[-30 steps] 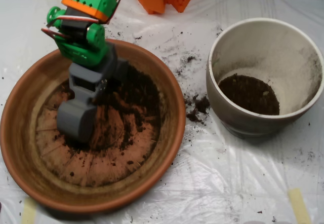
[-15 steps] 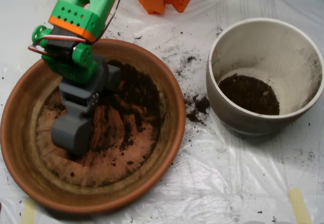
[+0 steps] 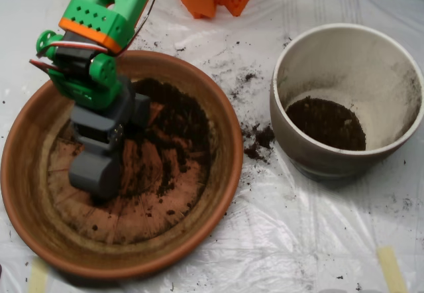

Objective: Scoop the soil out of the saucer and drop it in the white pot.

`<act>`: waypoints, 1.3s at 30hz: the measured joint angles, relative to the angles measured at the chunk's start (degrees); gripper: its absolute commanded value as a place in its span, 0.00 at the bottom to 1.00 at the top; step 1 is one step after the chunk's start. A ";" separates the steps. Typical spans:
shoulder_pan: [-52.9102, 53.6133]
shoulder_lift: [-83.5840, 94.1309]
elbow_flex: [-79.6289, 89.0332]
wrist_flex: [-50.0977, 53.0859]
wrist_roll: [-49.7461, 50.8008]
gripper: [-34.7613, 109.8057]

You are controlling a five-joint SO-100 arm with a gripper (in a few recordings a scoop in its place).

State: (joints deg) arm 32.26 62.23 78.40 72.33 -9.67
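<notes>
Since shifted left, scoop (image 3: 97, 174) over saucer (image 3: 26, 200)

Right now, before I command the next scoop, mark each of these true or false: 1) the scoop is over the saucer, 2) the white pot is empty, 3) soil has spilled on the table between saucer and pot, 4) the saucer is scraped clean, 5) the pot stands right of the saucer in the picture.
1) True. The scoop is down inside the saucer, on its left half.
2) False. The white pot already holds a dark patch of soil at its bottom.
3) True. Spilled clumps lie on the plastic sheet between them.
4) False. Soil remains, mostly in the saucer's upper right part.
5) True.
</notes>
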 measured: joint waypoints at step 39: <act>-1.41 18.90 28.92 -24.96 -10.90 0.24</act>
State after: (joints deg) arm 30.85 81.12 107.31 47.37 -20.57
